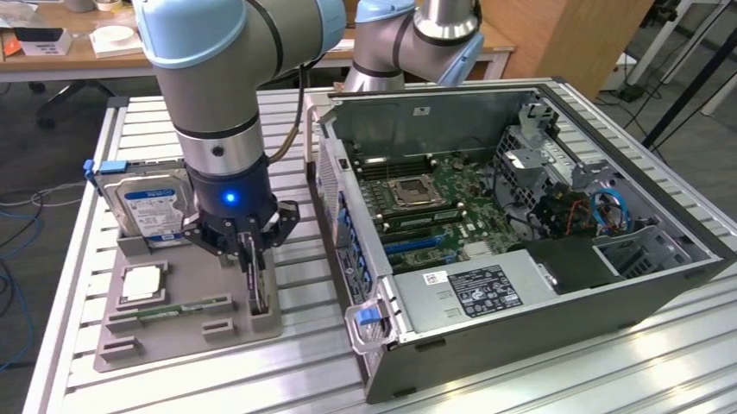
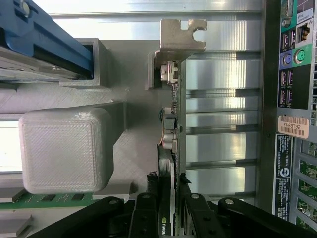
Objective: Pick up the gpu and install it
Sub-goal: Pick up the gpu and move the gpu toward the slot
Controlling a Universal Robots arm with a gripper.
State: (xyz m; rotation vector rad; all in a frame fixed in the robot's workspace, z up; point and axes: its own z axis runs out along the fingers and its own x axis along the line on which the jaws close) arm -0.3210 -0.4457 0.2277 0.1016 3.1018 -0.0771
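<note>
End effector (image 1: 250,252) is down over the grey tray (image 1: 173,338), lower left of the exterior frame. Narrow grip: fingers (image 2: 194,218) sit against both faces of the gpu (image 1: 257,293), clamped on its top edge.

gpu stands edge-on at the tray's edge toward the exterior view's right, on the side nearest the PC case (image 1: 645,285). It looks seated in its slot, not lifted.

Wrist view: card (image 2: 175,129) runs straight out from between the fingers. Its silvery metal bracket (image 2: 182,33) is at the far end, next to a grey tray post (image 2: 153,69). There is an Nvidia logo on the card edge right at the fingers.

Other tray contents:
- Hard drive (image 1: 150,207) with a blue-white label, upright at the back, just beside the arm.
- CPU (image 1: 141,283) lying flat, mid-tray.
- Green memory stick (image 1: 185,308) in front of the CPU, near the base of the gpu but apart from it.

The case lies open on the slatted tabletop (image 1: 576,371), centre to right of the frame, with the motherboard (image 1: 426,207) exposed. In the wrist view the case's rear I/O panel (image 2: 297,59) runs alongside the tray, with bare tabletop slats between them.
</note>
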